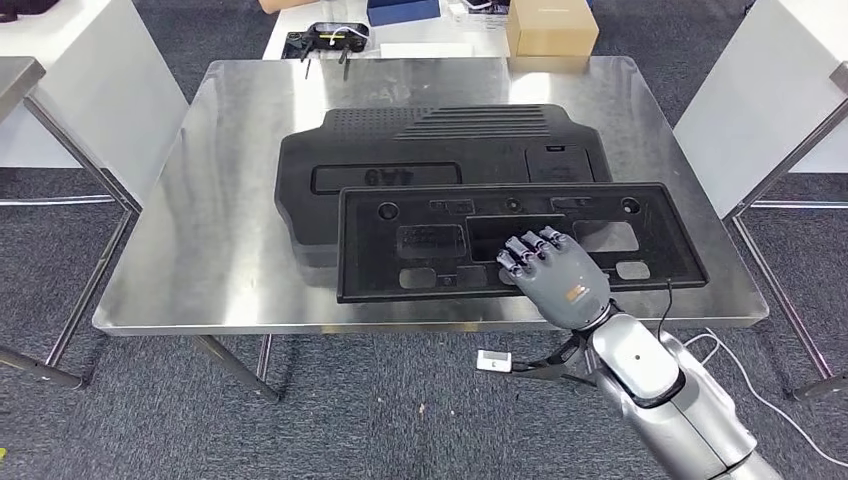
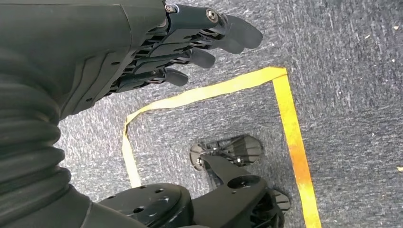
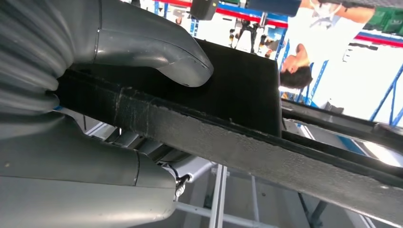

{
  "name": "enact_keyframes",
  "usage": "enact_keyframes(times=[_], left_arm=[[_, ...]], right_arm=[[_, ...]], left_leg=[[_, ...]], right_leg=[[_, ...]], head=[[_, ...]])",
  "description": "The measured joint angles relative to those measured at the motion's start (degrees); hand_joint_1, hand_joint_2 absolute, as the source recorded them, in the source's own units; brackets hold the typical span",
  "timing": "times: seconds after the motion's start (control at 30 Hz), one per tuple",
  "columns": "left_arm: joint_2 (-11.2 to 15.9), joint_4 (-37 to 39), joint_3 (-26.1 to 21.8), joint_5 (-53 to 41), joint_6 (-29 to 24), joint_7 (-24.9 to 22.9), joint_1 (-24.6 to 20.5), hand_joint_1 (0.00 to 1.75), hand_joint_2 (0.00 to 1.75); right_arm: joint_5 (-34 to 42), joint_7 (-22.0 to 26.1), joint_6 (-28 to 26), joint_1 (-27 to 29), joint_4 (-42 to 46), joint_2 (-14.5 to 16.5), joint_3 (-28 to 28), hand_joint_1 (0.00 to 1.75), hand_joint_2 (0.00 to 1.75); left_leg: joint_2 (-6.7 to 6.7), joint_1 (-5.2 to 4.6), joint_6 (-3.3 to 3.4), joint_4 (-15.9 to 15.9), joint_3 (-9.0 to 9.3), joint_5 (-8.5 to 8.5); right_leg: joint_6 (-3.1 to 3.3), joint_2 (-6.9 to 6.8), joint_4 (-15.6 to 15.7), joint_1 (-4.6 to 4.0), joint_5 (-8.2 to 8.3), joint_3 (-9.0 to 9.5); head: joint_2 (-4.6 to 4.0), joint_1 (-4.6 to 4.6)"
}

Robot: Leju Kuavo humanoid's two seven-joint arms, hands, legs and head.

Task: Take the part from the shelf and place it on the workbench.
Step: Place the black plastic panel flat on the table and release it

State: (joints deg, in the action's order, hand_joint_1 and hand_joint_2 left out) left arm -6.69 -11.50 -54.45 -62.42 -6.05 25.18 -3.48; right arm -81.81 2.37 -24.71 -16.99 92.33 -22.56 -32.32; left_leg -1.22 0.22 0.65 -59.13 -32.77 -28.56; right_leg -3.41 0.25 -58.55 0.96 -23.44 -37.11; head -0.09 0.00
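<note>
One black moulded part lies on one steel workbench (image 1: 200, 250), another is held above it; one cardboard box (image 1: 551, 27) sits on one white table (image 1: 300, 25) behind.

The part (image 1: 520, 240) is matte black, with moulded recesses. The larger cover (image 1: 430, 150) beneath it is black, with a ribbed and perforated pattern. The workbench (image 1: 230, 200) is brushed silver steel. The right hand (image 1: 550, 275) is grey with an orange mark. The carpet (image 2: 342, 71) is speckled grey-blue, marked with yellow tape (image 2: 290, 123). The box (image 1: 550, 28) is tan.

Right hand (image 1: 553, 272) grips flat black part (image 1: 440, 245) over steel workbench (image 1: 200, 220).
</note>
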Motion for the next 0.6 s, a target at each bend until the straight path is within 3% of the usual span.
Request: enact_keyframes(times=[0.1, 0.13, 0.2, 0.23, 0.27, 0.3, 0.33, 0.37, 0.43, 0.53, 0.6], left_arm=[[0.0, 0.0, 0.0, 0.0, 0.0, -0.1, 0.0, 0.0, 1.75], [0.0, 0.0, 0.0, 0.0, 0.0, -0.1, 0.0, 0.0, 1.75], [0.0, 0.0, -0.1, 0.0, 0.2, -0.1, 0.0, 0.0, 1.75], [0.0, 0.0, -0.2, 0.0, 0.3, -0.1, 0.0, 0.0, 1.75], [0.0, 0.0, -0.3, 0.0, 0.4, -0.1, 0.1, 0.0, 1.75], [0.1, 0.0, -0.4, 0.0, 0.5, -0.2, 0.2, 0.0, 1.75], [0.1, 0.0, -0.5, 0.0, 0.5, -0.2, 0.2, 0.0, 1.75], [0.2, 0.0, -0.5, 0.0, 0.5, -0.2, 0.2, 0.0, 1.75], [0.4, 0.0, -0.6, 0.0, 0.5, -0.2, 0.2, 0.0, 1.75], [0.5, 0.0, -0.6, 0.0, 0.5, -0.2, 0.1, 0.0, 1.75], [0.5, 0.0, -0.6, 0.0, 0.5, -0.2, 0.1, 0.0, 1.75]], right_arm=[[-0.8, 0.0, -0.1, -0.4, -0.3, 0.1, -0.2, 1.75, 1.75], [-1.0, 0.0, -0.1, -0.7, -0.4, 0.1, -0.3, 1.75, 1.75], [-1.2, -0.1, -0.2, -1.2, -0.8, 0.4, -0.6, 1.75, 1.75], [-1.3, -0.1, -0.2, -1.3, -1.0, 0.6, -0.7, 1.75, 1.75], [-1.4, -0.1, -0.2, -1.4, -1.1, 0.9, -0.9, 1.75, 1.75], [-1.5, -0.1, -0.2, -1.4, -1.3, 1.1, -1.1, 1.75, 1.75], [-1.6, -0.1, -0.2, -1.5, -1.5, 1.3, -1.3, 1.75, 1.75], [-1.7, -0.1, -0.2, -1.5, -1.7, 1.5, -1.5, 1.75, 1.75], [-1.8, -0.1, -0.3, -1.8, -2.1, 1.8, -1.7, 1.75, 1.75], [-1.8, -0.3, -0.7, -2.1, -2.6, 2.0, -2.1, 1.75, 1.75], [-2.0, -0.6, -1.0, -2.2, -2.9, 2.2, -2.2, 1.75, 1.75]], left_leg=[[0.24, 0.34, -0.81, -1.7, -0.37, -1.2], [0.35, 0.4, -0.97, -4.3, -1.63, -2.32], [0.5, 0.42, -1.05, -12.5, -6.09, -5.04], [0.53, 0.42, -1.01, -15.8, -8.37, -5.75], [0.55, 0.41, -0.91, -17.4, -9.88, -5.39], [0.57, 0.4, -0.72, -16.7, -10.26, -3.89], [0.59, 0.37, -0.45, -13.9, -9.53, -1.49], [0.61, 0.3, -0.1, -9.8, -8.12, 1.17], [0.68, 0.01, 0.44, -3.1, -5.16, 3.91], [0.66, -0.35, 1.05, -0.7, -3.67, 3.54], [0.5, -0.22, 1.63, 0.0, -2.93, 3.41]], right_leg=[[1.6, 0.07, 0.2, 0.24, -0.62, 1.1], [2.13, 0.05, 0.3, 0.35, -0.94, 1.67], [3.03, -0.04, 0.3, 0.06, -1.66, 2.63], [3.28, -0.03, 0.3, -0.11, -2.01, 3.08], [3.39, 0.04, 0.3, -0.26, -2.39, 3.6], [3.38, 0.13, 0.3, -0.36, -2.81, 4.18], [3.3, 0.23, 0.3, -0.41, -3.25, 4.84], [3.15, 0.3, 0.3, -0.43, -3.73, 5.44], [2.56, 0.41, 0.3, -0.71, -4.6, 6.22], [1.47, 0.45, 0.5, -0.88, -4.89, 6.82], [1.06, 0.35, -1.0, -0.83, -5.43, 6.15]], head=[[0.0, -0.19], [0.0, -0.3], [0.0, -0.44], [0.0, -0.42], [0.0, -0.43], [0.0, -0.44], [0.0, -0.44], [0.0, -0.45], [0.0, -0.44], [0.0, -0.39], [0.0, -0.33]])
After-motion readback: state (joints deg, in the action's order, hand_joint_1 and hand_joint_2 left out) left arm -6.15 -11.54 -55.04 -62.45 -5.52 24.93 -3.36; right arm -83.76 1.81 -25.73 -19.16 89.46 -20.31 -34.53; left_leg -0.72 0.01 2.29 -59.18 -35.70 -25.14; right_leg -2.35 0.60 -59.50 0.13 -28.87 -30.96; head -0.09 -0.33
